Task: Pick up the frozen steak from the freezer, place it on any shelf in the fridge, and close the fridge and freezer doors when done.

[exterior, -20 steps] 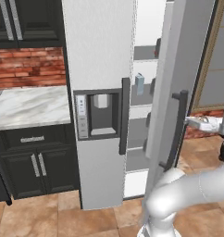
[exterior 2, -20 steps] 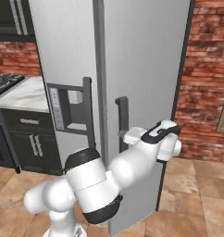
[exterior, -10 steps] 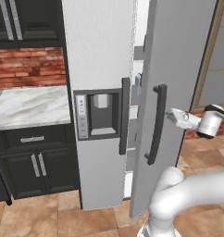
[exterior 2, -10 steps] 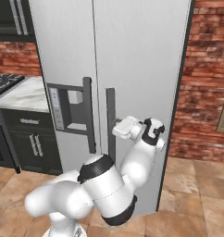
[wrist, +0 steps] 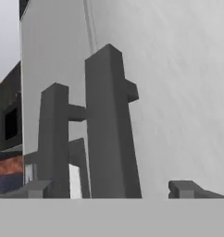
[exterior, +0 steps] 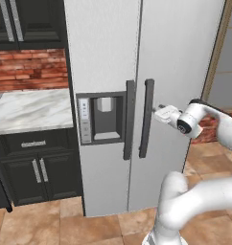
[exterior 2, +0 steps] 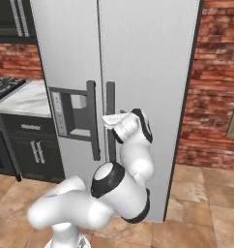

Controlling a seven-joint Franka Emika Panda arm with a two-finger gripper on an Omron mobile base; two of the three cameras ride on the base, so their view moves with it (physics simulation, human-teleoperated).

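While the fridge door (exterior: 180,95) is being pressed flush beside its handle (exterior: 145,117), contact is best being kept flat; the fingers (wrist: 185,189) are being held wide, gripping nothing

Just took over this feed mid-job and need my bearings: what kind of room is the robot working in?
A simulated home kitchen, by the look of it: a side-by-side refrigerator with a dispenser, a marble counter over dark cabinets, and a brick backsplash. The hand is at the fridge door.

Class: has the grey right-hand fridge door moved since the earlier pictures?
Yes. The grey right-hand fridge door has swung shut toward the left door's water dispenser.
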